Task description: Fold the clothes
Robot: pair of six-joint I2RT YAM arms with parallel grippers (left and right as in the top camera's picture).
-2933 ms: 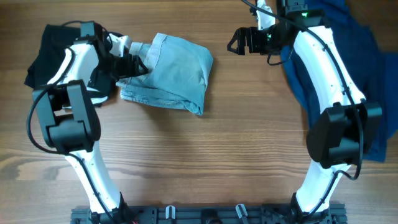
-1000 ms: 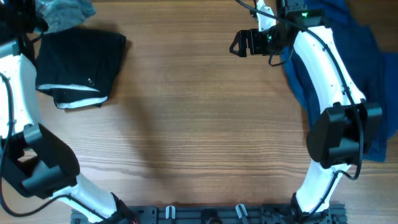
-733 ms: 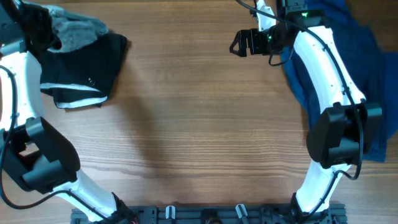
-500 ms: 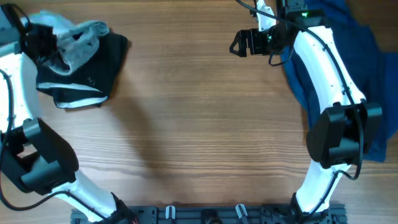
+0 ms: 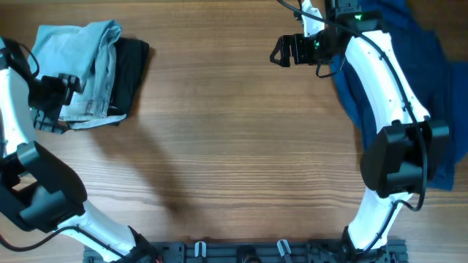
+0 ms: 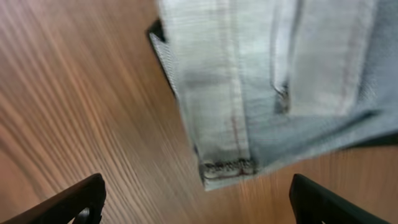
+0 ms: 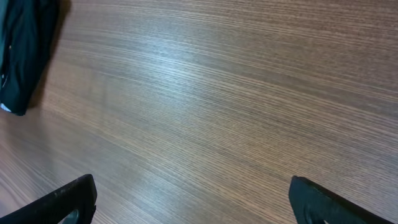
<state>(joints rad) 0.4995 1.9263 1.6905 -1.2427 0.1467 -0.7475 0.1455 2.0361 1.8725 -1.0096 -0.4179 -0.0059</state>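
The pale denim shorts (image 5: 82,69) lie folded on top of the black white-trimmed garment (image 5: 129,69) at the table's far left. In the left wrist view the shorts' hem (image 6: 261,93) shows close up, with a sliver of the black garment (image 6: 160,46) under it. My left gripper (image 5: 50,102) is open and empty, at the shorts' left front edge; its fingertips (image 6: 87,196) are spread wide over bare wood. My right gripper (image 5: 279,51) is open and empty above the far middle of the table. The dark-blue garment (image 5: 431,88) lies at the far right, partly under the right arm.
The wooden table (image 5: 234,161) spreads between both arms. The right wrist view shows bare wood (image 7: 217,93) and an edge of the black garment (image 7: 22,50) at its top left. A rail with clips (image 5: 241,252) runs along the front edge.
My left gripper carried the shorts from the table's middle to the far left, laid them on the black garment and let go. The right arm has not moved.
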